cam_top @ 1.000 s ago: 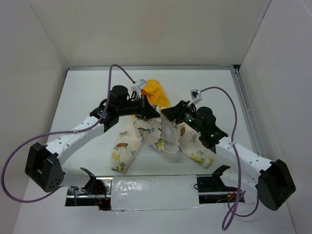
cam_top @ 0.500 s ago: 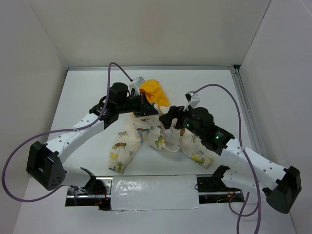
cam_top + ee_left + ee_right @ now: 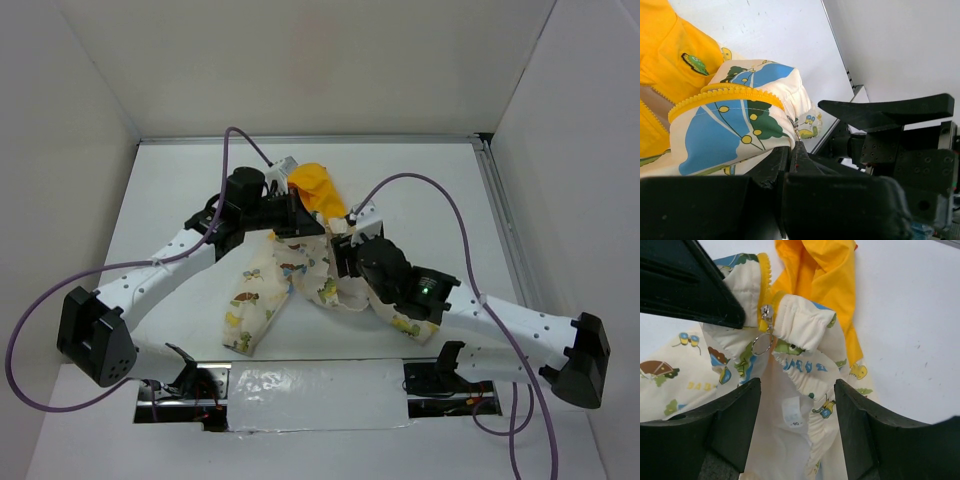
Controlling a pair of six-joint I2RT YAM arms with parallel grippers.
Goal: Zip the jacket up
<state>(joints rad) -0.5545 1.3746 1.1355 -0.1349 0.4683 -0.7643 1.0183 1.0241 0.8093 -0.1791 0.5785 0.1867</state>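
A: Jacket (image 3: 300, 270) lies mid-desk (image 3: 180, 200). The right claw (image 3: 796, 387) is spread apart, hovering short of the ring (image 3: 761, 344).
B: Risk?
A: It may close on loose cloth, so the zip (image 3: 762, 275) won't run. The left claw (image 3: 305, 228) pinches cloth; without that, the jacket drags.

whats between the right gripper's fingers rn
Nothing: in the right wrist view, the jacket's white lining with a small tag and a gathered edge lie beyond the open right gripper. The zip pull ring hangs just beyond.
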